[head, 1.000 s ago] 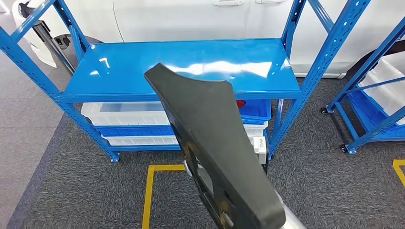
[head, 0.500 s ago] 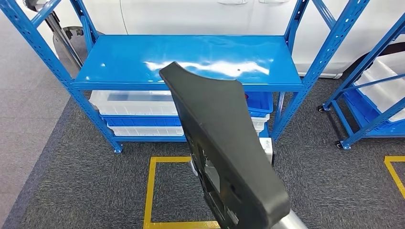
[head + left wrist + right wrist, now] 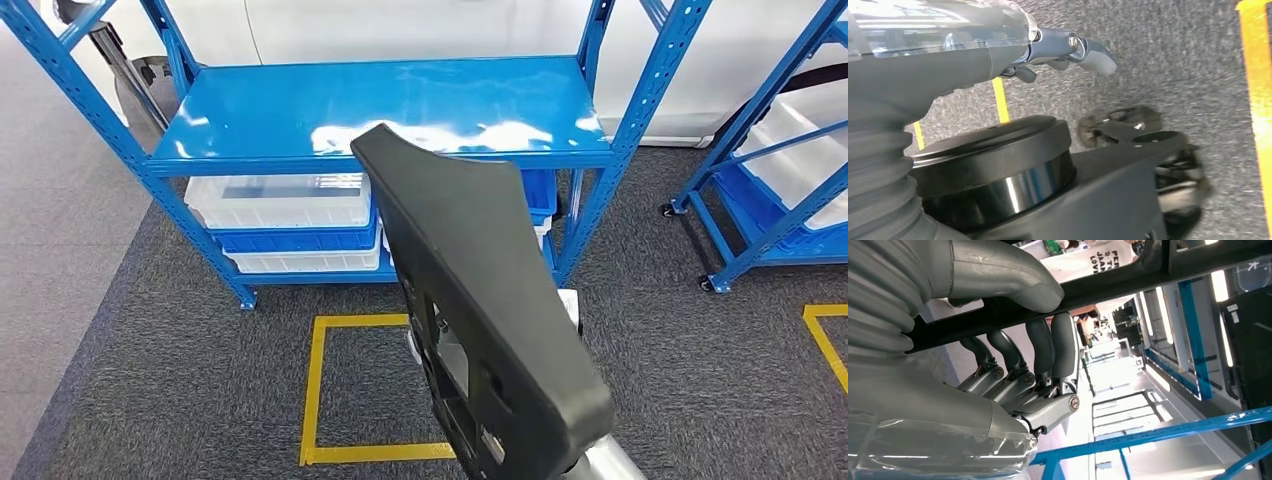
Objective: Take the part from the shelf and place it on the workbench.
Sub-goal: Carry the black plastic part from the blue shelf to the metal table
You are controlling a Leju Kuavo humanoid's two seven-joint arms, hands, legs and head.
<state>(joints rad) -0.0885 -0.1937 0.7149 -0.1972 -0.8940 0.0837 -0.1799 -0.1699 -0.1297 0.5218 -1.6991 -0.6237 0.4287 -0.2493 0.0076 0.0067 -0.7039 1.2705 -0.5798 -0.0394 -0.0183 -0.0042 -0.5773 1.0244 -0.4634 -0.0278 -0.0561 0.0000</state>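
1. I see white bins (image 3: 280,202) and a blue bin (image 3: 300,240) under the blue shelf (image 3: 380,105); contents unreadable.
2. My right hand (image 3: 1013,335) grips the black part (image 3: 470,300), raised before the shelf.
3. My left hand (image 3: 1068,47) holds nothing, its fingers partly hidden.

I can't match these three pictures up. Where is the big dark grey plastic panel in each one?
Head view: the dark grey plastic panel rises from bottom centre.
Right wrist view: its edge crosses the upper part, gripped by the right hand.
Left wrist view: not in it.
Shared landmark: the blue metal shelf.
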